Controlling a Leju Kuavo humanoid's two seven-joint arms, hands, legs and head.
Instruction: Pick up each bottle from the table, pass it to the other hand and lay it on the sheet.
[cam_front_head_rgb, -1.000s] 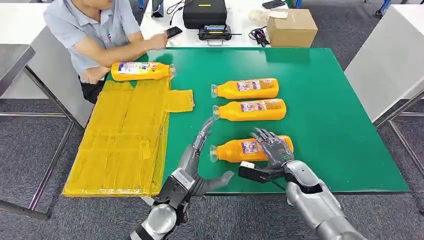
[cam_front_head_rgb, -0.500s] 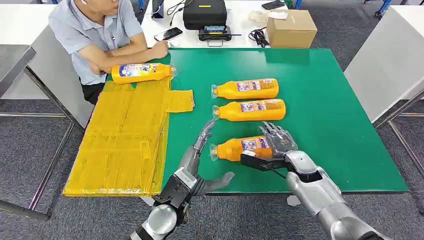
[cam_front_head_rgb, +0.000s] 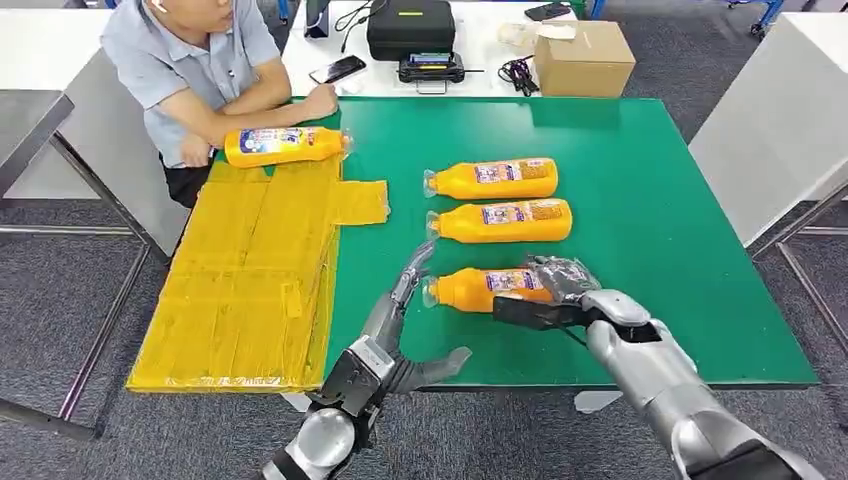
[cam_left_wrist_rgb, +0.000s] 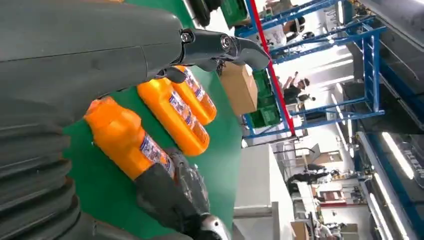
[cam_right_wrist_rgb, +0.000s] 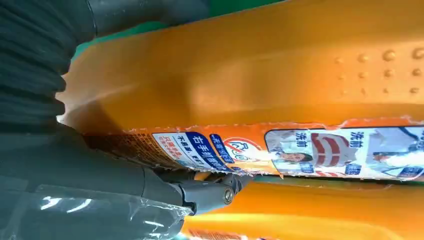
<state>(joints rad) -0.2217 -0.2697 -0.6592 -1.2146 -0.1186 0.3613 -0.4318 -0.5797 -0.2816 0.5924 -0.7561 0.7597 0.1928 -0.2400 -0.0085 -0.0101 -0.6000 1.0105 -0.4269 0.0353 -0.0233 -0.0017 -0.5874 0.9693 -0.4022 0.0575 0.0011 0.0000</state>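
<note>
With one orange plastic bottle (cam_front_head_rgb: 285, 145) lying at the far end of the yellow sheet (cam_front_head_rgb: 250, 280), my right hand (cam_front_head_rgb: 560, 290) grips the nearest bottle (cam_front_head_rgb: 480, 288) on the green bench (cam_front_head_rgb: 680, 260), my left hand (cam_front_head_rgb: 395, 330) waits spread beside it, and two more bottles (cam_front_head_rgb: 495, 200) remain.

Three bottles (cam_front_head_rgb: 490, 179) lie right of the sheet (cam_front_head_rgb: 250, 280), a fourth bottle (cam_front_head_rgb: 283, 145) behind it.
</note>
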